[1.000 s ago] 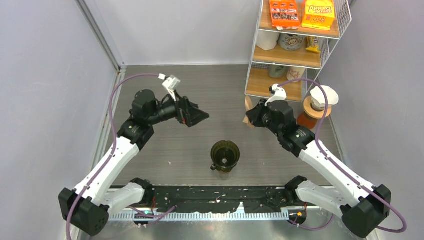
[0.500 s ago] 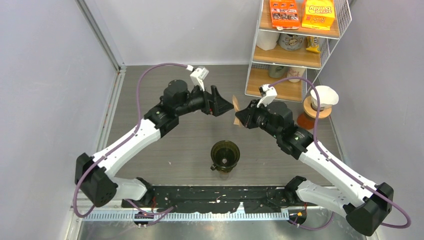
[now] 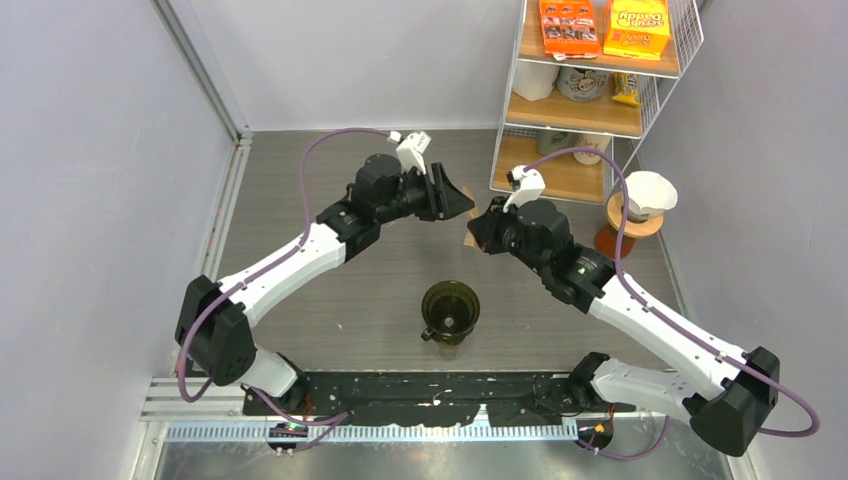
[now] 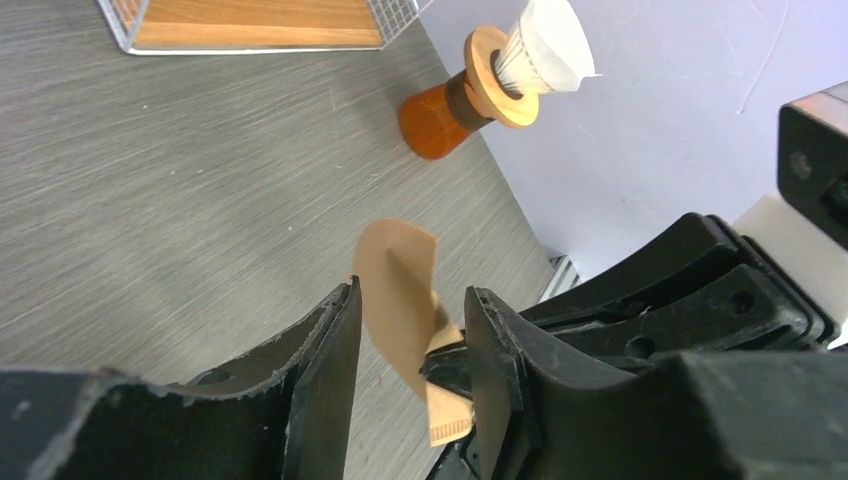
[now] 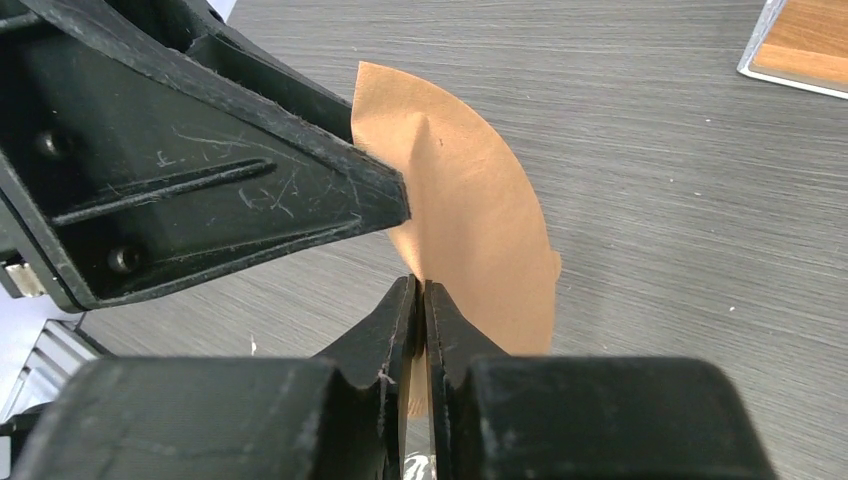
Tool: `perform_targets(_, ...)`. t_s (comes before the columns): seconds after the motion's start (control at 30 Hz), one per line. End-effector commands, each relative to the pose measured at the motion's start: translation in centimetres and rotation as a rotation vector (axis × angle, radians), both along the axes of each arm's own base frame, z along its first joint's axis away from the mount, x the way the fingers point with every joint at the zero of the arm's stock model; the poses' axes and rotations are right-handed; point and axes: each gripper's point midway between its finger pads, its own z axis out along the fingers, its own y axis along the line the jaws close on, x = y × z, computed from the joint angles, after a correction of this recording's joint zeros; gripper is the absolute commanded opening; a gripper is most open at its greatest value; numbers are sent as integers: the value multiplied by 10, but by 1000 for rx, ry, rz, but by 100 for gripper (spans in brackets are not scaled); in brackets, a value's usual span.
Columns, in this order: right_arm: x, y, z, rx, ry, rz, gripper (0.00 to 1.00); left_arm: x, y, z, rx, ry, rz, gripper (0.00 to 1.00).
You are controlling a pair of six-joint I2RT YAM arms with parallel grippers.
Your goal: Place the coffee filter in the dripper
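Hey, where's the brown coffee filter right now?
Mid-table in the top view, beyond the dripper: the coffee filter is pinched in the right end effector, between the open fingers of the left end effector.

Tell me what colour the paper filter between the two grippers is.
Light brown, like unbleached paper. The coffee filter shows best in the right wrist view.

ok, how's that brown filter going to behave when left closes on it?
Likely floppy: the coffee filter creases and curls above the right gripper pinching its lower edge. Probably very light, since that thin pinch holds it aloft. The left gripper, jaws apart either side, may buckle it rather than meet resistance.
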Motion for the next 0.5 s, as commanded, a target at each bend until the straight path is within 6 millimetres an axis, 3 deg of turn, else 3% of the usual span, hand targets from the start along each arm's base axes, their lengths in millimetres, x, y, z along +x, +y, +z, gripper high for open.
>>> perform_targets(0.0, 9, 0, 21, 12, -43, -48, 14, -1, -19, 32, -133, -24, -54, 44)
perform_targets(0.1, 9, 2, 19, 3, -38, -52, 14, 0, -24, 28, -138, -3, -68, 38)
perform_targets(0.33, 10, 2, 17, -10, -30, -58, 17, 2, -21, 25, -122, -8, -53, 3)
perform_targets(0.47, 2, 6, 19, -7, -41, -1, 32, 0, -18, 27, -100, -47, -62, 0)
